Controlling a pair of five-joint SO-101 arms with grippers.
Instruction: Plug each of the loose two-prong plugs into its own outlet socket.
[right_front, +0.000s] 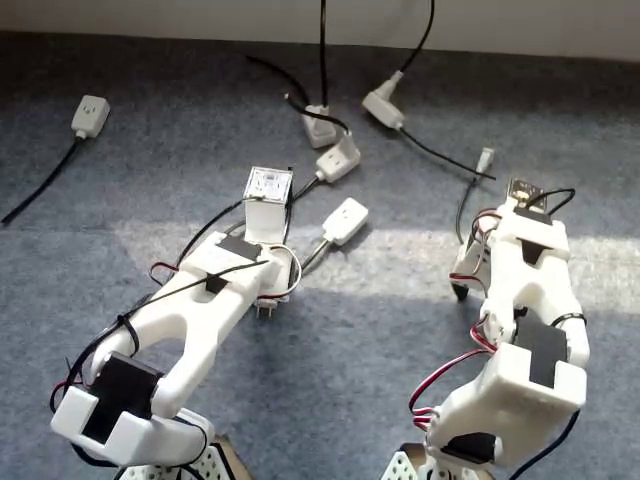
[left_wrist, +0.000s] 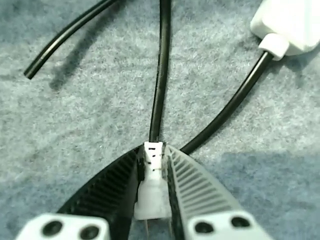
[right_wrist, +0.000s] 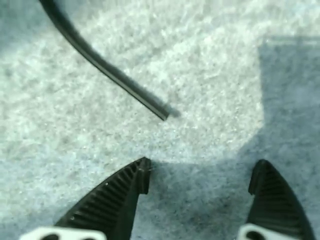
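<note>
The left arm reaches from the near left corner toward the middle of the grey carpet (right_front: 380, 340). Its left gripper (left_wrist: 154, 156) is pinched tight on a white plug (left_wrist: 151, 192). The ribbed fingers (left_wrist: 192, 182) press both sides of the plug body. Two thin prongs point back toward the wrist, and the plug's black cord (left_wrist: 160, 75) runs straight away over the carpet.

On the near right, the right arm is folded up, with the right gripper (right_wrist: 200, 172) held low over the carpet. Its fingers are spread wide with nothing between them. Just ahead of them lies the end of a black cable (right_wrist: 107, 72), flat on the carpet and apart from both fingertips.

Beyond the held plug, near the middle, a white socket (right_front: 345, 221) lies flat with a thick black lead trailing back toward the left arm. Farther on lies a second socket (right_front: 338, 159), and just behind that a third socket (right_front: 320, 129) whose cord runs off toward the far edge. To the right of these is a white connector (right_front: 382, 108) on a black cord. Whether it is a plug or a socket cannot be told. A small plug (right_front: 485, 158) lies loose beyond the right arm. Well apart at the far left sits a lone socket (right_front: 90, 115) with its own black cord.
</note>
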